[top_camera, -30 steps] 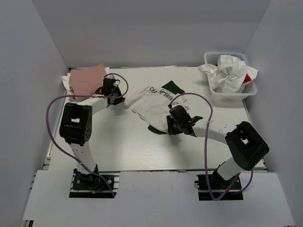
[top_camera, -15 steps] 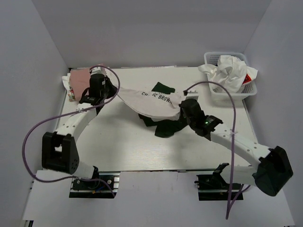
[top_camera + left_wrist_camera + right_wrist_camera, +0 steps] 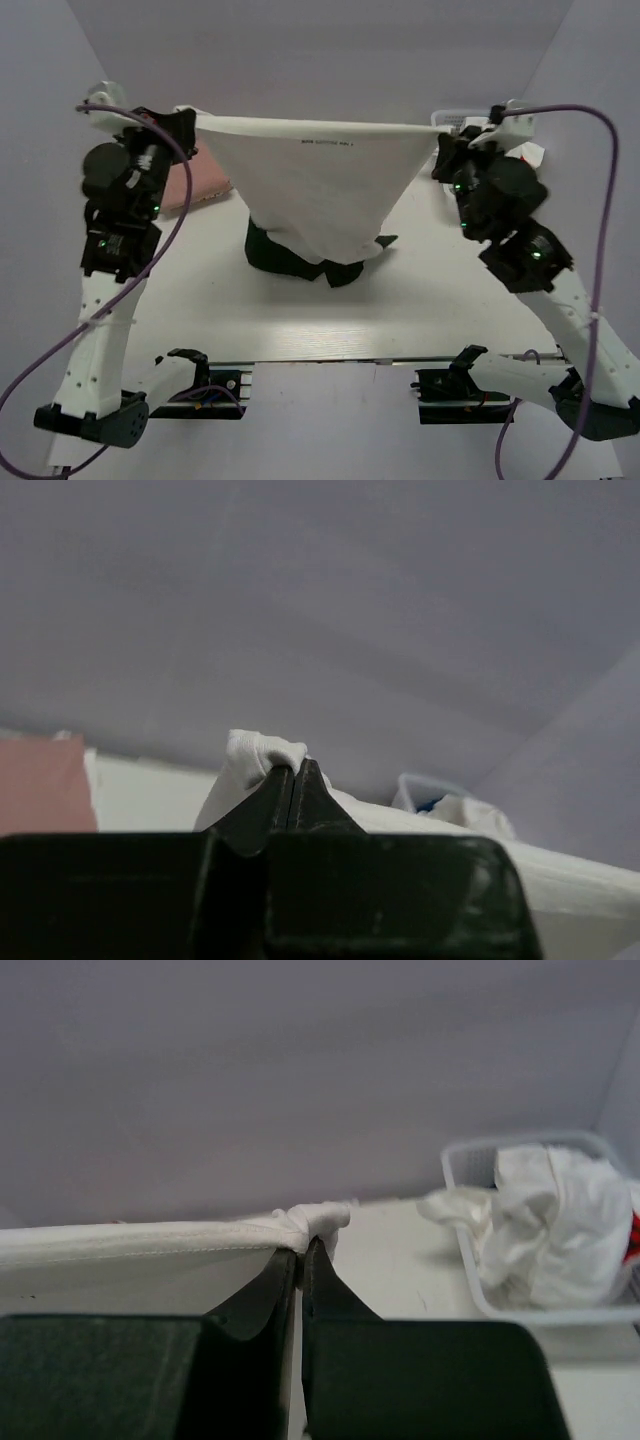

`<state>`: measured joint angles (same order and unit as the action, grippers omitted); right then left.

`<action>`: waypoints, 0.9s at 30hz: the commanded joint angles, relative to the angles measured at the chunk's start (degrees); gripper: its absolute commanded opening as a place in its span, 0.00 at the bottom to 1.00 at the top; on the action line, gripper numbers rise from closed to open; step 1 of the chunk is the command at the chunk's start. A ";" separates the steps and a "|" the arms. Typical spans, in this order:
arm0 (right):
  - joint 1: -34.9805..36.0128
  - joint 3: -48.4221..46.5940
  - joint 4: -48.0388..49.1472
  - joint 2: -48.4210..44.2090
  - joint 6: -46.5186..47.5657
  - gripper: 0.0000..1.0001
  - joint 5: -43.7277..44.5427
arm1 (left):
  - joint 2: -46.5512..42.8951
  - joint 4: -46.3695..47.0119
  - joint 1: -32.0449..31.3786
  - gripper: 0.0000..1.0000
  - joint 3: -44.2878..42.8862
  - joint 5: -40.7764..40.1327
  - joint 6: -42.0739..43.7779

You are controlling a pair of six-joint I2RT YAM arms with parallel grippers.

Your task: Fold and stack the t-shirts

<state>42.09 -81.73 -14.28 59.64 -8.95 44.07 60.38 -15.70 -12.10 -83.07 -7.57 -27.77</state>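
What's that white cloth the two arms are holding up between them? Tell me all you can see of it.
It is a white t-shirt, soft cloth, with small black lettering near its top edge and dark green parts at the bottom. The left gripper and right gripper each pinch a corner, stretching that edge taut; the rest hangs, narrowing down to the table.

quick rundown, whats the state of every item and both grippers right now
white t-shirt with dark green sleeves, held up, top edge taut between left gripper and right gripper, green end bunched down at the table
left gripper, shut on one shirt corner
right gripper, shut on the other corner
pink folded shirt, lying flat, rear left
white plastic mesh basket, upright, holding cloth
crumpled white shirt, heaped in basket, unfolded
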 commanded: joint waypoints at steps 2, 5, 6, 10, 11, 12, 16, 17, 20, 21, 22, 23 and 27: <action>-0.34 -13.17 -0.04 -3.30 8.59 0.00 -10.28 | -4.48 -4.06 0.50 0.00 -12.34 2.90 3.24; -0.42 -23.36 -4.25 -3.03 10.62 0.00 -15.66 | -5.10 -8.28 1.19 0.00 -22.18 6.15 3.78; -0.51 -28.08 -5.74 -2.95 11.06 0.00 -16.90 | -5.10 -9.25 1.20 0.00 -24.49 7.12 3.78; -0.77 -34.27 -7.16 -4.26 12.20 0.00 -22.71 | -3.17 -13.55 1.72 0.00 -35.47 9.77 4.30; -0.60 -34.89 -6.90 -4.61 12.29 0.00 -24.72 | -2.55 -14.09 1.73 0.00 -39.50 11.08 4.30; -0.51 -35.24 -6.81 -4.88 12.55 0.00 -25.35 | -2.03 -14.61 1.73 0.00 -41.19 11.09 4.30; -0.60 -35.08 -4.71 -5.76 14.21 0.00 -23.53 | -1.32 -13.92 1.73 0.00 -42.80 11.70 3.60; -0.43 -34.99 -3.05 -5.41 14.92 0.00 -21.07 | -1.93 -11.91 1.73 0.00 -40.88 11.70 3.60; -0.16 -33.76 0.81 -2.17 18.35 0.00 -11.86 | 0.17 -11.10 1.73 0.00 -40.16 10.57 3.07; -0.25 -32.97 1.88 -1.20 19.14 0.00 -9.56 | 2.87 -10.58 1.73 0.00 -40.16 10.04 3.07; -0.16 -31.66 4.76 2.29 21.93 0.00 -4.84 | 4.47 -10.58 1.73 0.00 -39.63 8.56 3.07; -0.34 -29.99 6.53 3.54 23.35 0.00 0.35 | 6.31 -10.05 1.73 0.00 -38.67 7.93 3.07; -1.83 -26.29 15.86 16.86 30.31 0.00 9.71 | 17.64 -8.05 1.11 0.00 -33.58 3.80 3.07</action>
<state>41.87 -111.13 -8.03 67.37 13.15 37.39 68.38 -24.25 -11.44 -121.27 5.08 -25.69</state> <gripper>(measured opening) 0.026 0.028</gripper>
